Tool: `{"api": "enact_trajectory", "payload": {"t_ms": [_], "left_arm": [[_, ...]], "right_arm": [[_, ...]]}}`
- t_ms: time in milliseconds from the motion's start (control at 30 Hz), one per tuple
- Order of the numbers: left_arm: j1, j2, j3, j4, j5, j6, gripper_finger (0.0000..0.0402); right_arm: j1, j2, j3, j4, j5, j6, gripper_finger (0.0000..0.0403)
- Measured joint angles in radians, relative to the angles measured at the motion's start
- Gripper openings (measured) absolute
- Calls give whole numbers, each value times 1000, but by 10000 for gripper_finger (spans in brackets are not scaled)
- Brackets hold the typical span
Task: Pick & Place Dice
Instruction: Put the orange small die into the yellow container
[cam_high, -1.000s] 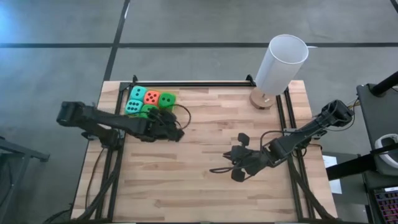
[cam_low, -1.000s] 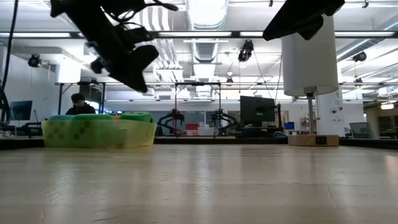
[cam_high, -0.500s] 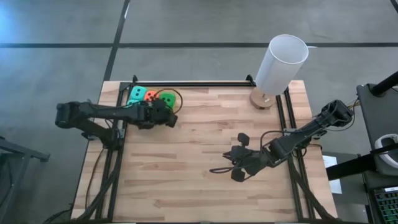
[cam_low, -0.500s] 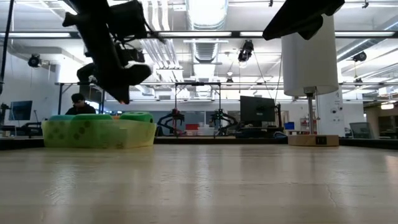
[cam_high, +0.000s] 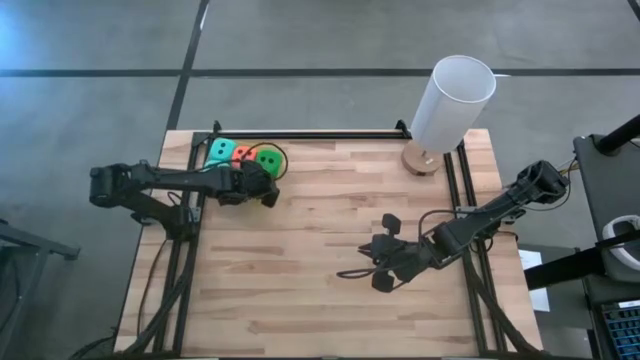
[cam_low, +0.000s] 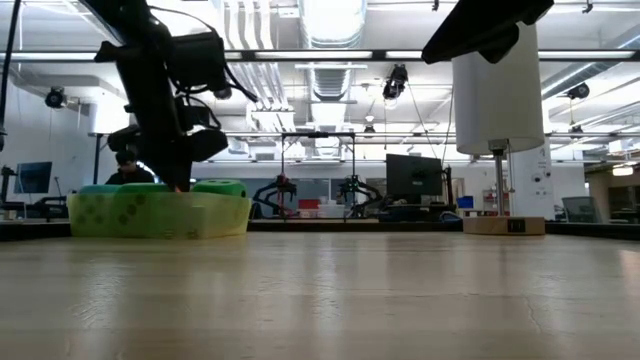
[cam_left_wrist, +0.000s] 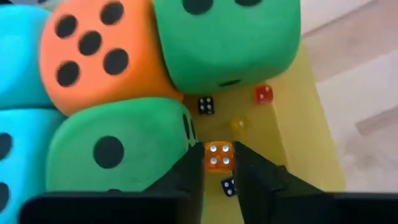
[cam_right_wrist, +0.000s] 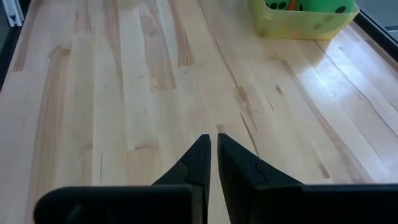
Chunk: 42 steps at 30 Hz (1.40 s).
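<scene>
Reaching into the translucent yellow tray (cam_high: 214, 147) at the table's far left corner, the left gripper (cam_left_wrist: 219, 163) stands with its fingers narrow around a tiny orange die (cam_left_wrist: 218, 155), which sits between the two fingertips above the tray floor. Below it lie a small dark blue die (cam_left_wrist: 228, 185), a small black die (cam_left_wrist: 206, 105), a small red die (cam_left_wrist: 263, 94) and a small yellow one (cam_left_wrist: 239, 125). Past these crowd the big foam dice: a green one (cam_left_wrist: 118, 152) right against the left finger, another green one (cam_left_wrist: 227, 40), an orange-red one (cam_left_wrist: 99, 53) showing five pips, and two teal ones (cam_left_wrist: 15, 149) at the edge.

From above, the left arm (cam_high: 165, 181) stretches nearly level across the table edge, wrist bent down over the tray (the low view shows it plunging steeply behind the tray wall).

The right gripper (cam_right_wrist: 213, 155) rests over bare wooden table (cam_high: 330, 290) near the middle right, fingers together, nothing between them. A white lamp (cam_high: 450, 105) stands at the far right corner.
</scene>
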Motion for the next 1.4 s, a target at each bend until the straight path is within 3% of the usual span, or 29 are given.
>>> {"api": "enact_trajectory", "payload": {"t_ms": [300,600,967,1400], "left_arm": [[5,2,-3,14,39,55,167],[16,2,-3,17,39,88,222],[41,1,10,3,41,134,241],[54,0,50,-42,46,230,220]], "right_arm": [[0,0,0,28,0,-19,28],[0,0,0,29,0,-19,28],[0,0,0,29,-1,-19,28],[0,0,0,29,-1,-19,28]]}}
